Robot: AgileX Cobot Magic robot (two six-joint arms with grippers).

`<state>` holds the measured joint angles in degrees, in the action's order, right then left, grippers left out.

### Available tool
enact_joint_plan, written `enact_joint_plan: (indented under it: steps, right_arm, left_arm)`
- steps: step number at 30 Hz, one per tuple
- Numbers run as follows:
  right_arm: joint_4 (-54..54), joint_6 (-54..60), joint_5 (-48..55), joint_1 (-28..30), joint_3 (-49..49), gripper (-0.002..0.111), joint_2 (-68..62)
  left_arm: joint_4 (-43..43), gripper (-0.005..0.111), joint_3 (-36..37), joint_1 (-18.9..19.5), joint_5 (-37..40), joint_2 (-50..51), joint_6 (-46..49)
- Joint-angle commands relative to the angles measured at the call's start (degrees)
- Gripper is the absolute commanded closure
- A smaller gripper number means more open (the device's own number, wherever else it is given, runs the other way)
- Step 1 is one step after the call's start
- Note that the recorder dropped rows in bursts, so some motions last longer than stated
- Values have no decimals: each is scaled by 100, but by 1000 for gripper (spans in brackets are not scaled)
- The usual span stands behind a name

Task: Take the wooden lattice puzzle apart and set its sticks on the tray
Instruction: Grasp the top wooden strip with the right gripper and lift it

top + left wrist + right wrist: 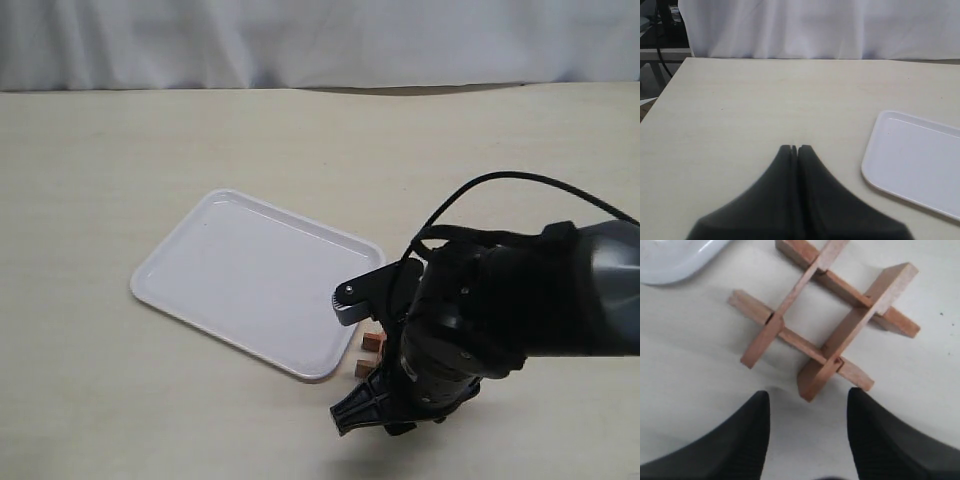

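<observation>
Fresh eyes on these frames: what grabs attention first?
The bulky black right arm fills the exterior view's lower right and hides most of the wooden lattice puzzle. The puzzle sits fully assembled on the table, beside the near corner of the empty white tray. The right gripper hangs open just short of the puzzle, while the left gripper is shut on nothing above the table.

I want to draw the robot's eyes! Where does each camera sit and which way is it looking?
Exterior view: high off the arms, looking down at the table; the right arm covers most of the puzzle.
Left wrist view: left arm, facing across the table over the shut left gripper.
Right wrist view: right arm, facing the puzzle past the open right gripper.
Shared: all three show the tray.
</observation>
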<state>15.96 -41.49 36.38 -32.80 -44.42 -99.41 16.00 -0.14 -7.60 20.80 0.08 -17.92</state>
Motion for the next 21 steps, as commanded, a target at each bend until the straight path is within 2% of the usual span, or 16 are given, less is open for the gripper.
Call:
enact_joint_plan:
  steps: [1, 5, 10, 17, 21]
  right_arm:
    - [170, -231, -238, 4, 13, 62, -119]
    - [476, -551, -286, 8, 13, 63, -183]
    - [1119, -1221, -250, 8, 13, 79, -183]
    - [1401, -1530, -247, 8, 13, 102, -183]
    - [1713, -1923, -160, 8, 13, 104, -183]
  left_arm:
    - [-20, 107, 14, -47, 7, -8, -15]
    - [-20, 107, 14, -47, -17, -8, -15]
    - [-20, 107, 14, -47, -17, -8, -15]
    - [-20, 107, 14, -47, -17, -8, -15]
    - [-20, 107, 14, -47, -17, -8, -15]
